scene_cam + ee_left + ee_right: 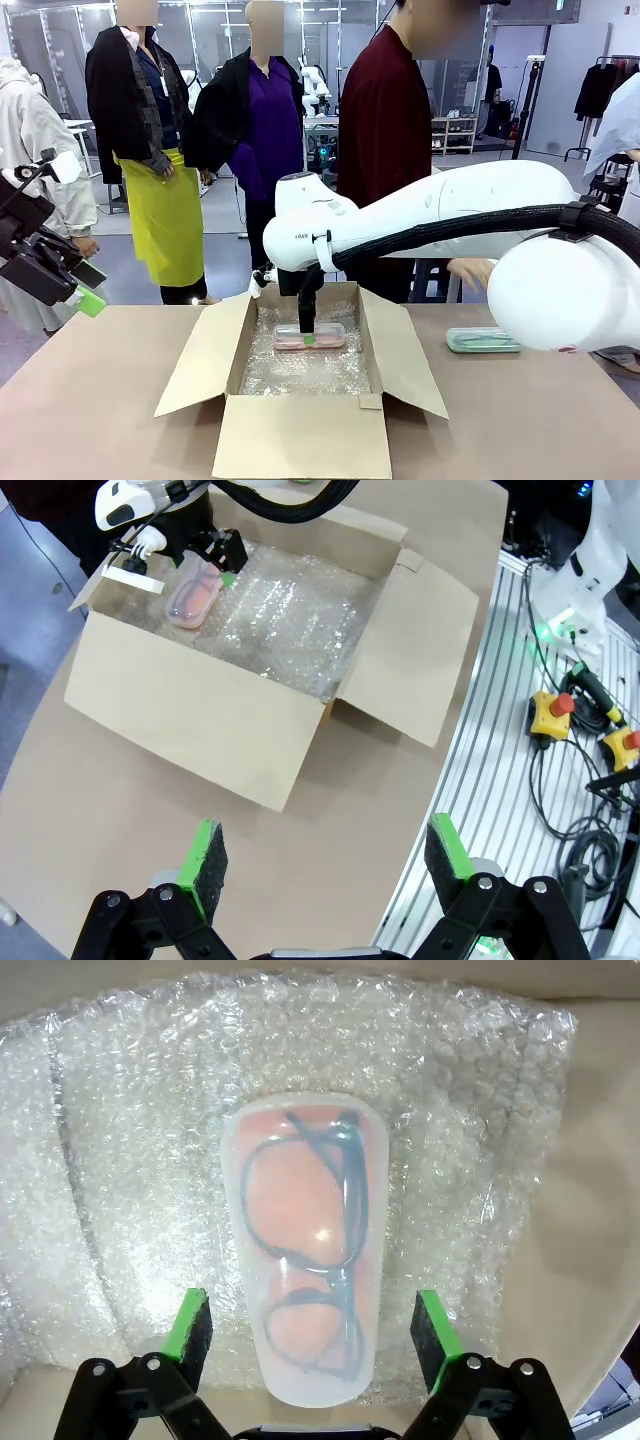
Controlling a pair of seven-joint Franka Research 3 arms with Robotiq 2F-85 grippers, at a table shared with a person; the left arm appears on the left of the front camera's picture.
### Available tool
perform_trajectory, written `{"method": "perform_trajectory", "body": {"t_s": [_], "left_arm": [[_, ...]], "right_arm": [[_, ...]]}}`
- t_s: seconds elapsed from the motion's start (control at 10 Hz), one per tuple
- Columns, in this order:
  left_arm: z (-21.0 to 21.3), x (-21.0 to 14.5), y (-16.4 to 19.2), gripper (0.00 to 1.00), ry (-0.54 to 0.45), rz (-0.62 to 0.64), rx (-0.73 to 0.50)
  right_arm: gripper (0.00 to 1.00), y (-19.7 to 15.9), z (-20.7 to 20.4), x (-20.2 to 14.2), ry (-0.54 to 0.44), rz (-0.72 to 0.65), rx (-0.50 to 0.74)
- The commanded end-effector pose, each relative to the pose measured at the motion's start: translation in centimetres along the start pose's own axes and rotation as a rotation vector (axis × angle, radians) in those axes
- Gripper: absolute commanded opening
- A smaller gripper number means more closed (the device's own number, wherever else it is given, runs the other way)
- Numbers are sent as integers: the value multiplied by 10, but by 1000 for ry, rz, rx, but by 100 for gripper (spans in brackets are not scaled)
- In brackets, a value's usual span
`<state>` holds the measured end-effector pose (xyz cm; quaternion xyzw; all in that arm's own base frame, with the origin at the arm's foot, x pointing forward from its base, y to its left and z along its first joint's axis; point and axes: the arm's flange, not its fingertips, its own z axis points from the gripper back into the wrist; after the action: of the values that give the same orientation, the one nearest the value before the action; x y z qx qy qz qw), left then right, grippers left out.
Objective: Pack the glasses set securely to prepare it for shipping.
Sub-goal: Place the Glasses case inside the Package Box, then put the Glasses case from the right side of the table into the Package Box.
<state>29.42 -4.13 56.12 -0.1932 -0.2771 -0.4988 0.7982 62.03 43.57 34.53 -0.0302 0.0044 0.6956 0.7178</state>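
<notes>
While the pink case (pixel 305 1250) lies on bubble wrap (pixel 120 1160) inside the box (pixel 300 440), right fingers (pixel 190 1325) wide astride it, left fingers (pixel 205 855) wide outside, mint case (pixel 483 340) beside the box

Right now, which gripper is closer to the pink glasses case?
Right. The right gripper is inside the cardboard box, open, straddling the pink case on the bubble wrap. The left gripper hangs open outside the box, well away from it.

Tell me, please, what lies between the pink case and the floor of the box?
Bubble wrap lies there: in the right wrist view the pink case rests on the sheet, which lines the box floor beneath it.
</notes>
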Motion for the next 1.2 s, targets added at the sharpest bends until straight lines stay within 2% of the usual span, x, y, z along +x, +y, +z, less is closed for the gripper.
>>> {"method": "perform_trajectory", "body": {"t_s": [0.0, 0.2, 0.3, 1.1], "left_arm": [[1, 0, 0, 100, -13, -9, -5], [1, 0, 0, 100, -13, -9, -5], [1, 0, 0, 100, -13, -9, -5], [1, 0, 0, 100, -13, -9, -5]], "right_arm": [[100, 2, 5, 2, -23, -33, -6], [100, 2, 12, -3, -49, -19, 11], [100, -2, 2, -1, -8, -5, -5], [100, -2, 2, -1, -8, -5, -5]]}}
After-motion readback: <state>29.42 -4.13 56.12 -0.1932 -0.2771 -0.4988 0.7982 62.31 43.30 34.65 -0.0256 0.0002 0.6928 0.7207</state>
